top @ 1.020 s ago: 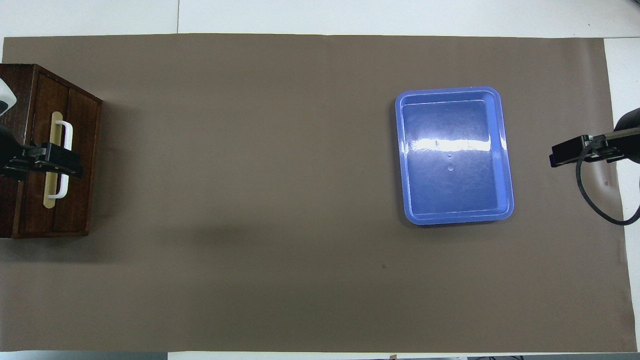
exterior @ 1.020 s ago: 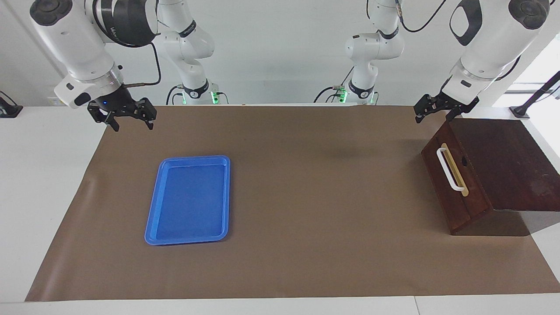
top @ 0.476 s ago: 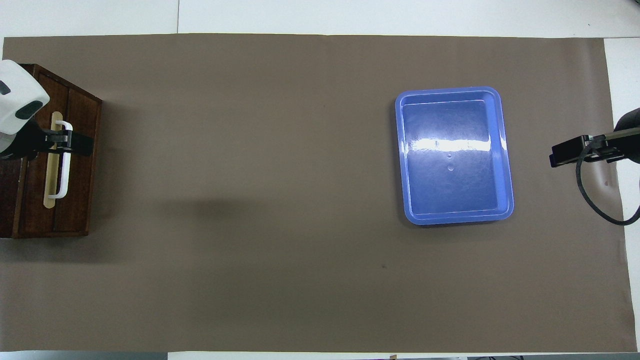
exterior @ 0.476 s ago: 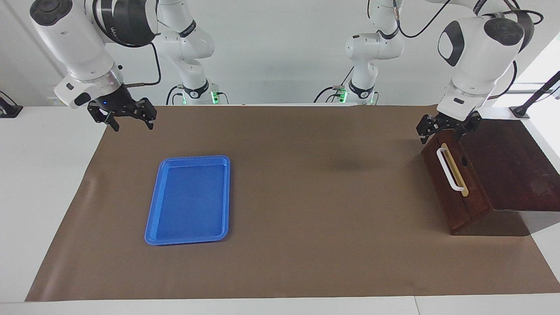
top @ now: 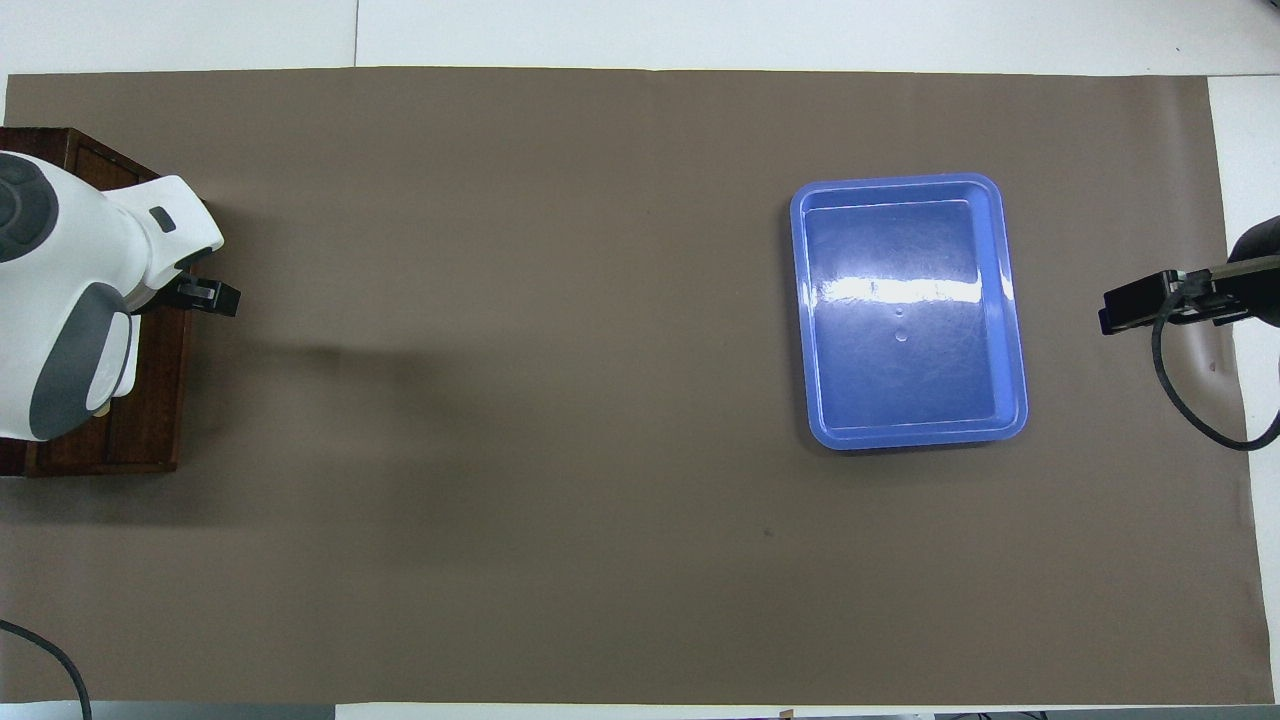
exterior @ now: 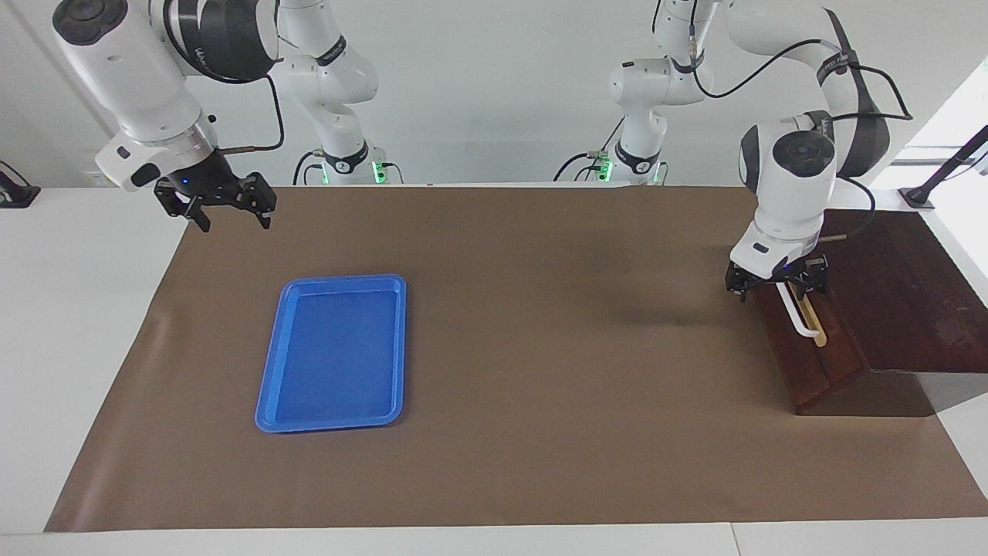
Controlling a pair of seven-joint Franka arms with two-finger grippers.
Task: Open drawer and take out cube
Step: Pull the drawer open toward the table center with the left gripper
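Note:
The drawer is the closed dark wooden front of a box at the left arm's end of the table, also seen in the overhead view. Its white bar handle runs along a tan strip. My left gripper is open in front of the drawer, at the end of the handle nearer to the robots, with one finger on each side of the bar. In the overhead view the left arm covers most of the drawer front and only a dark fingertip shows. My right gripper waits open above the table's edge at the right arm's end. The cube is hidden.
A flat blue tray lies on the brown mat toward the right arm's end, with nothing in it, also seen in the overhead view. The wooden box stands slantwise at the mat's edge.
The left arm has swung down from above the box's corner nearest the robots, and its gripper now stands at the drawer handle. The right arm has not moved.

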